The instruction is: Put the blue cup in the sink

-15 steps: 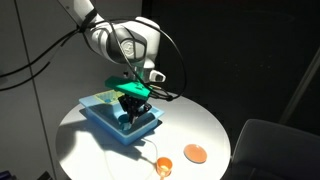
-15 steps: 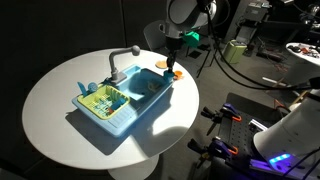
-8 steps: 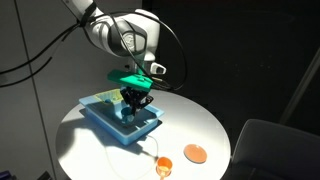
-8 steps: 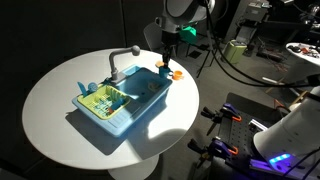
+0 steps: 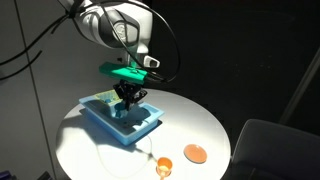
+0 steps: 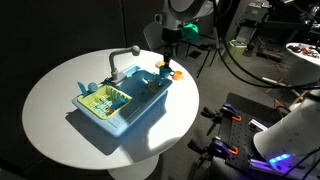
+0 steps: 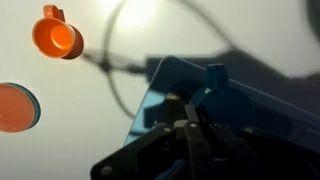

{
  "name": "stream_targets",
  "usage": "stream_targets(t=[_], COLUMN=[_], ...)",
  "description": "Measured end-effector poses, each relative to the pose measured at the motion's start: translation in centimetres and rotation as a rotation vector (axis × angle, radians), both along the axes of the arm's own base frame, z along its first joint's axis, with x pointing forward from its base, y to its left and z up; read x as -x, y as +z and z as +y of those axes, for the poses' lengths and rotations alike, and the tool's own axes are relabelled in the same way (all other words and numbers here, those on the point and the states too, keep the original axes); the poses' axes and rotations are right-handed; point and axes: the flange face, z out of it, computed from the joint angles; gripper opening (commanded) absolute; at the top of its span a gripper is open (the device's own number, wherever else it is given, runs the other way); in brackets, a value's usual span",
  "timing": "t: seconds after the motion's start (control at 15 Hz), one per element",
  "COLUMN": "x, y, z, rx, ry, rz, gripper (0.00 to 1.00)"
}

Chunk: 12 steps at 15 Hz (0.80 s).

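The gripper (image 5: 128, 98) hangs over the light-blue plastic toy sink (image 5: 148, 126) on the round white table (image 5: 203, 122). In an exterior view the blue cup (image 6: 160, 72) shows as a tiny teal shape at the sink's far end, at 6 o'clock just under the fingertips. They hold the cup. In the wrist view the jaws look narrow and dark. From the fingertips, a glossy orange handled cup (image 7: 57, 36) lies at 10 o'clock and a flat orange disc (image 7: 16, 106) at 9.
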Motion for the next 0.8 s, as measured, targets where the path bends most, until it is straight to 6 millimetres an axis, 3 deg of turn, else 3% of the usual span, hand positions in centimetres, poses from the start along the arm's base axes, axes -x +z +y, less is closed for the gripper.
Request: stream_targets(t=[0.4, 0.8], x=[3.8, 7.5], y=[1.7, 1.6], z=[2.8, 6.3], rx=[0.033, 0.046], ry=[0.087, 0.172], rz=[0.024, 0.048], gripper=[0.01, 0.05])
